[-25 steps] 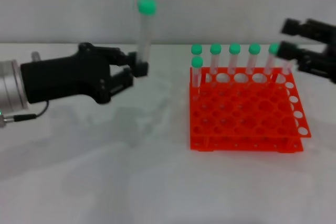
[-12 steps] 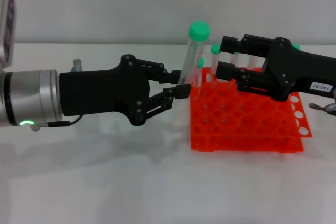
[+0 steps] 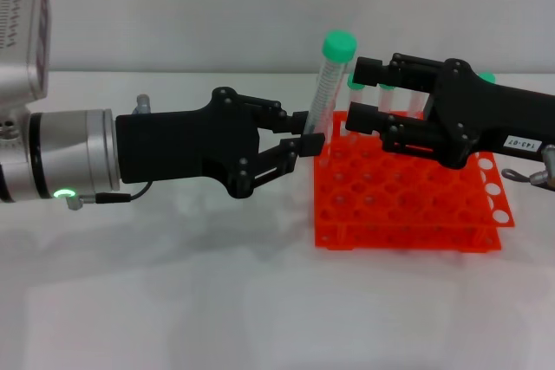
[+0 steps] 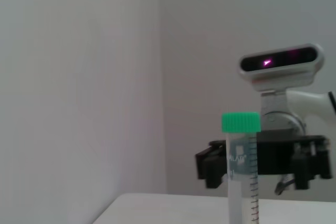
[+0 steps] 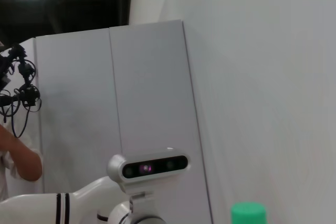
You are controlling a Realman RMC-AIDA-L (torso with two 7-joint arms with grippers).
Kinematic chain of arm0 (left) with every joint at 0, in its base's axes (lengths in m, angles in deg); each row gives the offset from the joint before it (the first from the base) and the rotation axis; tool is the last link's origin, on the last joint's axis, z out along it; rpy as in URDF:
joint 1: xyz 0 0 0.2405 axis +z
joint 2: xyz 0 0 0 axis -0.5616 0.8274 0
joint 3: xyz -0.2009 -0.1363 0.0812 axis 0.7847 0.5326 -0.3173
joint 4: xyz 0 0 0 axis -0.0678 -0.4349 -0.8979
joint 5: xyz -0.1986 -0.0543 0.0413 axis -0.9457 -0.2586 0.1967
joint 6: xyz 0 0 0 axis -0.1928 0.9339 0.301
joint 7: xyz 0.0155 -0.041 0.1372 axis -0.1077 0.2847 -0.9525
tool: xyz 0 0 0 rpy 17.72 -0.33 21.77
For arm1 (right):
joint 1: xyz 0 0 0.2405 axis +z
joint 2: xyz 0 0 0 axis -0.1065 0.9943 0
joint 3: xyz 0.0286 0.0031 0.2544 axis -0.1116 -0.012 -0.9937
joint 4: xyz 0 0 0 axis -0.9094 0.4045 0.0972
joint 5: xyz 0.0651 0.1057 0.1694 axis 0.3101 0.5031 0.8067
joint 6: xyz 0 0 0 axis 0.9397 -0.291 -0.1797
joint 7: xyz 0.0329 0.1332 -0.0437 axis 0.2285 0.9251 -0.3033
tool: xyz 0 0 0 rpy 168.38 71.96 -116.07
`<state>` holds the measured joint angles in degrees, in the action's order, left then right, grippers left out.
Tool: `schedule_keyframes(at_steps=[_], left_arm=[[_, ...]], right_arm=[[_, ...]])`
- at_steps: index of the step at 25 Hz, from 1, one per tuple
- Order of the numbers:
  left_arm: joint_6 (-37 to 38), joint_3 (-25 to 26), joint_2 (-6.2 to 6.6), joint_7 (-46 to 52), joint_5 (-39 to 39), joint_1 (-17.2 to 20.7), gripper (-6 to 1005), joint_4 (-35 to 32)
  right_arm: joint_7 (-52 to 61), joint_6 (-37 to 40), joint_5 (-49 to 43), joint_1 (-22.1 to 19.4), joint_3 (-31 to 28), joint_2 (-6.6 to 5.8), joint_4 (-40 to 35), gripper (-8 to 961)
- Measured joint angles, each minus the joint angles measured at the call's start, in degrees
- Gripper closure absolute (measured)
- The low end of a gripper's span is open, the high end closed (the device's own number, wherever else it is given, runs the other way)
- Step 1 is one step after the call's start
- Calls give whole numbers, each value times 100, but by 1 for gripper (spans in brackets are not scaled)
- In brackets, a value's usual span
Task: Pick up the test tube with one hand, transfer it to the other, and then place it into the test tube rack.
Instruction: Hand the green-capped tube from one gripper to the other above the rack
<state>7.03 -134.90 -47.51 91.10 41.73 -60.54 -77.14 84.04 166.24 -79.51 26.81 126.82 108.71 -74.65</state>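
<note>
In the head view my left gripper, on the silver-grey arm with the green ring light, is shut on the lower part of the test tube. It holds the tube nearly upright, green cap up, above the back-left corner of the orange-red rack. My right gripper, black with a white numbered label, is open. Its fingertips are just right of the tube's upper half, not closed on it. The left wrist view shows the tube with the right gripper behind it. The right wrist view shows only the green cap.
Other green-capped tubes stand in the rack's back row, mostly hidden behind my right gripper. The rack stands on a white table before a pale wall.
My left gripper has carried the tube rightward to the rack's left edge. My right gripper has come in from the far right and now has its open fingers beside the tube.
</note>
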Motion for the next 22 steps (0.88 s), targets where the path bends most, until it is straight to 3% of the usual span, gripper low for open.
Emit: schedule_keyframes(at_steps=[15,22], left_arm=[[-122,-276,-8,42,83,-308,774,229],[-212,-366,-8,59,97,-317,772,229]], right_arm=[[-176,-52,18,116,21,31,40,332],[-227,-154,35,73,22,33,44,436]])
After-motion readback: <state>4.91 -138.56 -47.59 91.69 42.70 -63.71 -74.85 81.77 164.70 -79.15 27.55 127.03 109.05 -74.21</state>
